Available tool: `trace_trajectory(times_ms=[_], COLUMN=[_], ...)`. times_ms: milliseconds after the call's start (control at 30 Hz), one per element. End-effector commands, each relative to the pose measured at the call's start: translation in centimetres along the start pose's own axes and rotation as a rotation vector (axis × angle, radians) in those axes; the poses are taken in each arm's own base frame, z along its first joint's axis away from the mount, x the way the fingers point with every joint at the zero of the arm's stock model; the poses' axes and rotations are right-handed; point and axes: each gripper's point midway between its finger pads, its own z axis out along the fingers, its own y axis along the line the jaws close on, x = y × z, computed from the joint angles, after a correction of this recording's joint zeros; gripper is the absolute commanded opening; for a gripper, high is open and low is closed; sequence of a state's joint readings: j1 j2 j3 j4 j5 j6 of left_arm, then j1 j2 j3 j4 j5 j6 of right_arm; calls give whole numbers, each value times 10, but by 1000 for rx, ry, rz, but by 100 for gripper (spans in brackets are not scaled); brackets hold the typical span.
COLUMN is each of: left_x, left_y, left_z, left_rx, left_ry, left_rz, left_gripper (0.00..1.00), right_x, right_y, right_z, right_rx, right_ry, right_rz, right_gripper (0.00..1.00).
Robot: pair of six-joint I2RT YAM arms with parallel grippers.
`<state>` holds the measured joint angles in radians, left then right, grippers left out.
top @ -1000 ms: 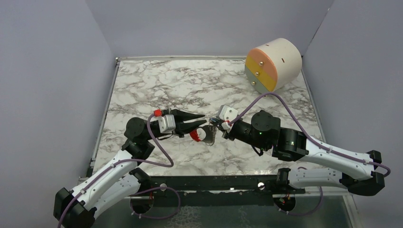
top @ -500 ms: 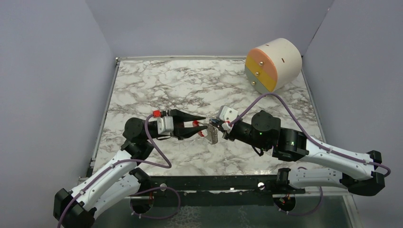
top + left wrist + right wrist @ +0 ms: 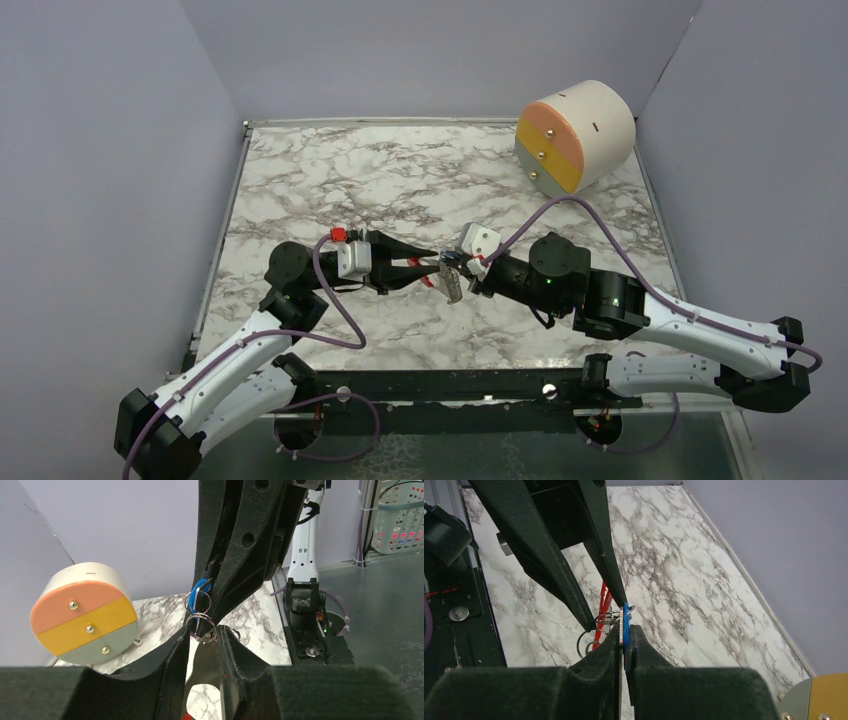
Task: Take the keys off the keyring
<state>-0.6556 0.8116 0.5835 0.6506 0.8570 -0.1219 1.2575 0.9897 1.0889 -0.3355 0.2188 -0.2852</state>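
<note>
Evidently unfinished, the blue key (image 3: 625, 617), clamped in the right gripper (image 3: 624, 636) jaws, stayed linked to the keyring (image 3: 452, 286), which the left gripper (image 3: 203, 634) jaws straddled part-open, grip unclear.

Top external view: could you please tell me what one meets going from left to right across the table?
In order: white block on the left wrist → keyring → white block on the right wrist → cream cylinder.

A white marble-patterned table (image 3: 330, 170) carries a cream cylinder (image 3: 590, 130) lying at its far right corner.
</note>
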Motion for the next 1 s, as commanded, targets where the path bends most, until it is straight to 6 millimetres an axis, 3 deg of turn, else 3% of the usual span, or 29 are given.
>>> trace_trajectory(times_ms=[0, 500, 733, 967], left_x=[-20, -14, -6, -5], left_y=[-1, 6, 7, 5], left_z=[3, 10, 13, 9], left_rx=[17, 19, 35, 20], left_ry=[-40, -28, -8, -11], left_rz=[53, 16, -34, -22], left_gripper=[28, 23, 10, 18], right_x=[-17, -21, -23, -23], right_y=[1, 0, -4, -6], right_z=[0, 3, 1, -1], right_rx=[-13, -10, 12, 22], right_ry=[-73, -79, -91, -87], right_rz=[8, 3, 8, 8], right_gripper=[1, 1, 1, 1])
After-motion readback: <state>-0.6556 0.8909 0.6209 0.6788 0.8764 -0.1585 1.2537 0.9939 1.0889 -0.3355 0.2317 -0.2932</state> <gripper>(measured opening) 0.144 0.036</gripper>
